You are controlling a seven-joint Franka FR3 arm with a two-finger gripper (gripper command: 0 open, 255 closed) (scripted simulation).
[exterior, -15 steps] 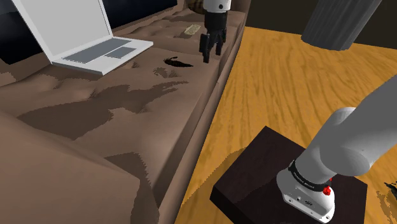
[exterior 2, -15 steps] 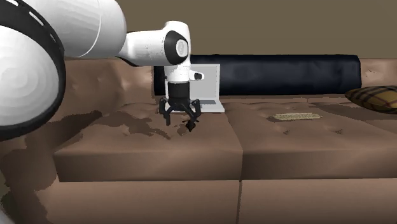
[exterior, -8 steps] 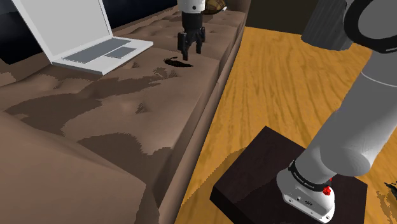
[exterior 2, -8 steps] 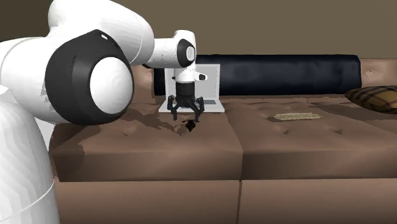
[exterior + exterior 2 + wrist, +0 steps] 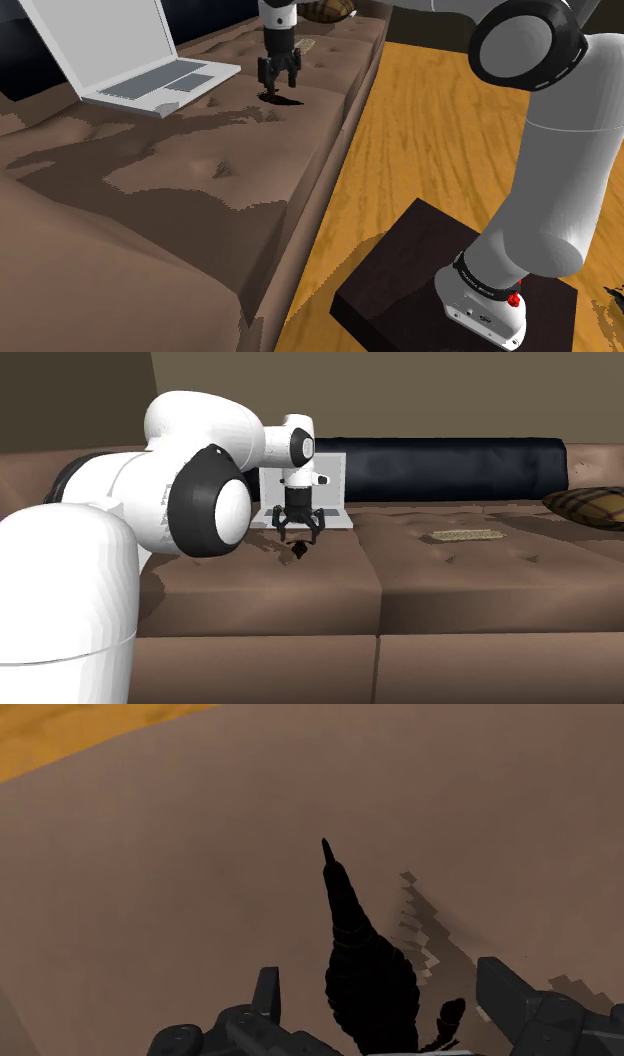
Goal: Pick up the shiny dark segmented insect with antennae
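Observation:
The insect (image 5: 365, 964) is a glossy black segmented body tapering to a point, lying on the brown sofa seat (image 5: 150, 884). In the wrist view my gripper (image 5: 385, 986) is open, with one finger (image 5: 266, 992) on each side of the insect and neither touching it. The shoulder view has the gripper (image 5: 278, 84) pointing straight down just above the insect (image 5: 281, 99). From the second exterior view, the gripper (image 5: 300, 538) hangs right over the insect (image 5: 301, 550), in front of the laptop.
An open grey laptop (image 5: 150, 70) sits on the sofa just beyond the insect. A dark blue bolster (image 5: 440, 467), a small tan flat item (image 5: 465, 536) and a plaid cushion (image 5: 590, 504) lie further along. Wooden floor (image 5: 420, 150) borders the sofa's front edge.
The gripper has travelled toward the shoulder view's left and come down, from beside the insect to straddling it. The arm has swung in closer. The insect has not moved.

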